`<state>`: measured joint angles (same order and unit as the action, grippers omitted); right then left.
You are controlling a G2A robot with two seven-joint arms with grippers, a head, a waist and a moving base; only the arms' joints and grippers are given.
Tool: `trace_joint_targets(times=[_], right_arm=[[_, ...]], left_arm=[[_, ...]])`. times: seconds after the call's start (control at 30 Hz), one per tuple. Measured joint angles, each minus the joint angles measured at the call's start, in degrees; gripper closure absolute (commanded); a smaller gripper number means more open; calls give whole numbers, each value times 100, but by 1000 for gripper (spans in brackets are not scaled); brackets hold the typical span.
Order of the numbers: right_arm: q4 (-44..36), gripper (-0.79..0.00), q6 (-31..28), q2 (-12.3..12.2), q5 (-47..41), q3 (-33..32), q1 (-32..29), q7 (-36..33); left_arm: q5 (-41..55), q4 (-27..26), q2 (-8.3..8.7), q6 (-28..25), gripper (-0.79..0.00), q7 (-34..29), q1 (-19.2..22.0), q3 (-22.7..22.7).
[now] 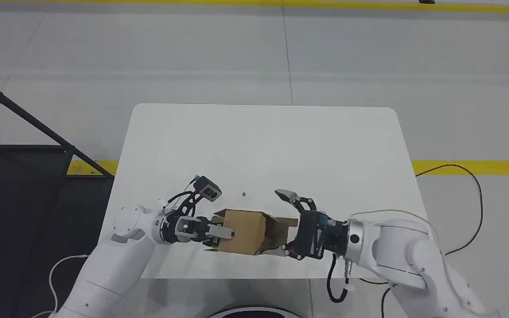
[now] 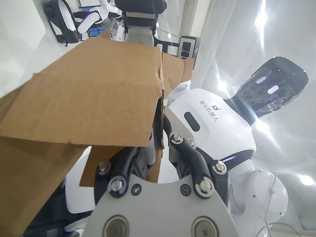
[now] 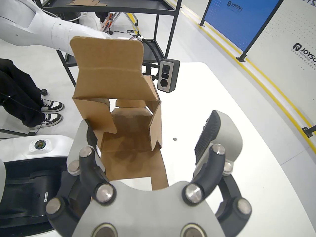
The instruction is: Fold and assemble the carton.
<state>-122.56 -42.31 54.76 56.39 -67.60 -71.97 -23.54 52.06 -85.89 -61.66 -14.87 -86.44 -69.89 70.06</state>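
Starting at the left, the left gripper [image 1: 221,233] is closed on the left end of the carton [image 1: 242,229], with a cardboard wall [image 2: 159,134] running down between its jaws.

The carton is held on its side above the table [image 1: 318,143], between the two grippers. Its open end faces right. It is clear of the tabletop. At the open end, the top flap [image 3: 106,52] stands up, a side flap [image 3: 95,114] hangs forward, and the bottom flap [image 3: 133,166] extends flat toward the right arm.

The right gripper [image 3: 151,124] is spread wide and holds nothing. One finger [image 3: 209,134] stands well clear of the carton; the other sits just beside the side flap.

Handling notes, by judgement:
- The carton is corrugated board, so it is probably light and fairly stiff across each panel.
- It hinges freely at the scored creases. Loose flaps give little support.
- Edges and corners crush or tear under a hard pinch.
- Bare board offers fair friction against the ribbed pads.

Recommended hold: keep the left grip on a body wall, close to a corner. Press each flap near its crease, not at its free edge.
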Motion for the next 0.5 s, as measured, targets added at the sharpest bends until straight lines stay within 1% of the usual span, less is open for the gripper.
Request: trace_joint_targets(times=[0.5], right_arm=[[-133,-785,-53,-33,-6,-204,-180,36]], left_arm=[[-8,6,-13,-62,0,48,-25,54]])
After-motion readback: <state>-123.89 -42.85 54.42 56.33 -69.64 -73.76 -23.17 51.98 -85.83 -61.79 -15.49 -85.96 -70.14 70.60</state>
